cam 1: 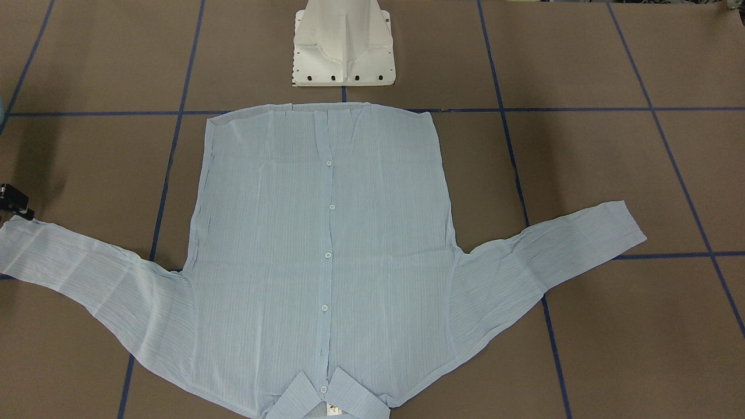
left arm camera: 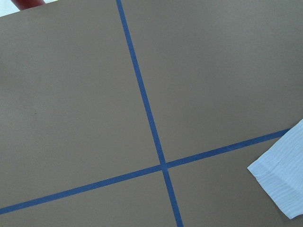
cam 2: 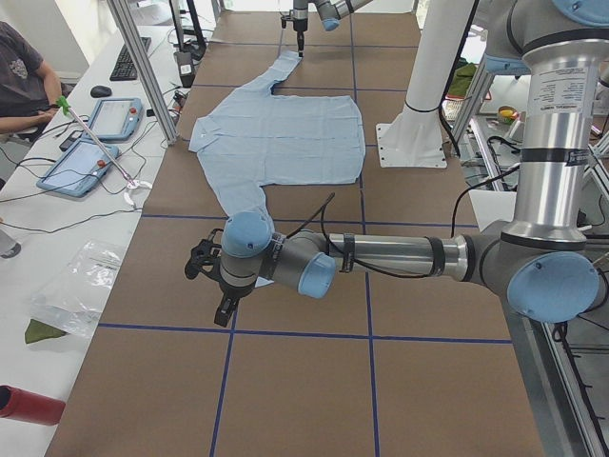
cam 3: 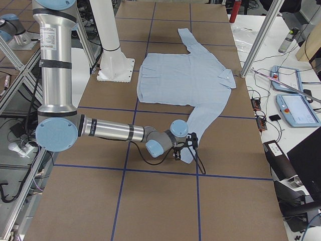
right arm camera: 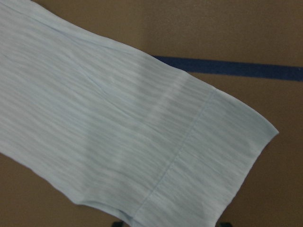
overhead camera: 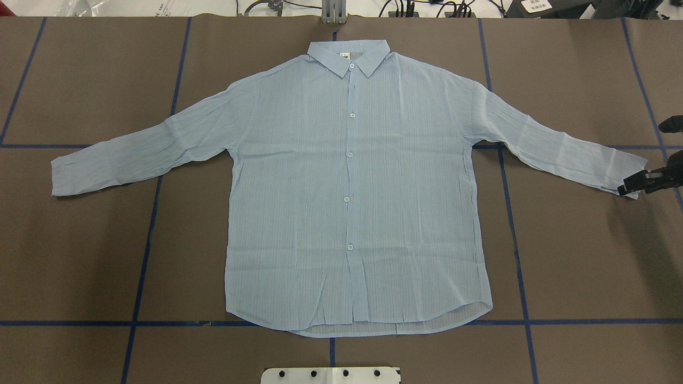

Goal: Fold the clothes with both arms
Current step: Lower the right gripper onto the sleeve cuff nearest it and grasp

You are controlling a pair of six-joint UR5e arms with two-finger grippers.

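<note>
Shirt [overhead camera: 347, 186]: collar [overhead camera: 348, 56] away from base [overhead camera: 331, 375]; right end effector [overhead camera: 640, 183] apparently at cuff [overhead camera: 624, 169].

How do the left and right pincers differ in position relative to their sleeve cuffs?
The right pincer sits at the right cuff, which fills its wrist view. The left pincer hangs over bare table, with only a corner of the left cuff at its wrist view's edge. The right pincer shows in the overhead view, while the left pincer lies outside it. Shared: both cuffs lie flat, not lifted.
</note>
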